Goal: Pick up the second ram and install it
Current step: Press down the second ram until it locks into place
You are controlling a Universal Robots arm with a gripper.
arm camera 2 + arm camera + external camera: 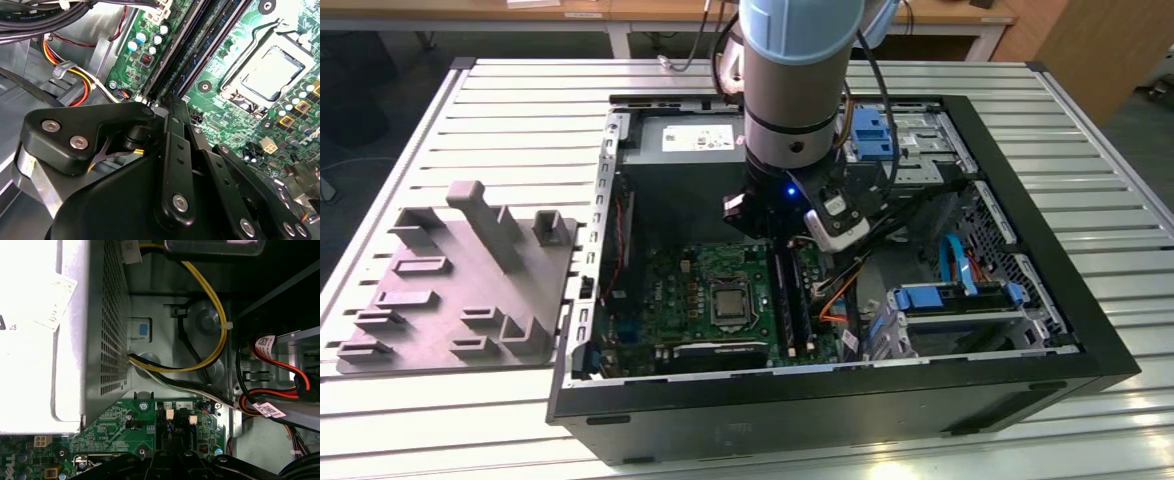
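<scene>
A metal slatted table seen from above in the exterior view, holding an open desktop computer.

At about nine o'clock, at the exterior view's left, a grey moulded holder with upright posts and shallow pockets lies flat on the table, just beside the case.

At the centre sits the open black computer case. Inside it, toward six o'clock, lies the green motherboard, with the square silver processor socket near its middle. Just to the right of the socket run the long black memory slots, pointing from twelve to six o'clock.

The robot arm comes down from twelve o'clock into the case. Its gripper hangs over the far end of the memory slots. In the second wrist view the black gripper linkages reach down toward the slots. The claw is clenched, holding nothing, and the second ram cannot be made out for certain among the dark slots.

Toward two o'clock are blue drive brackets; toward four o'clock, a drive cage with blue clips.

In the first wrist view, the pale perforated power supply lies beside a yellow cable bundle.
</scene>
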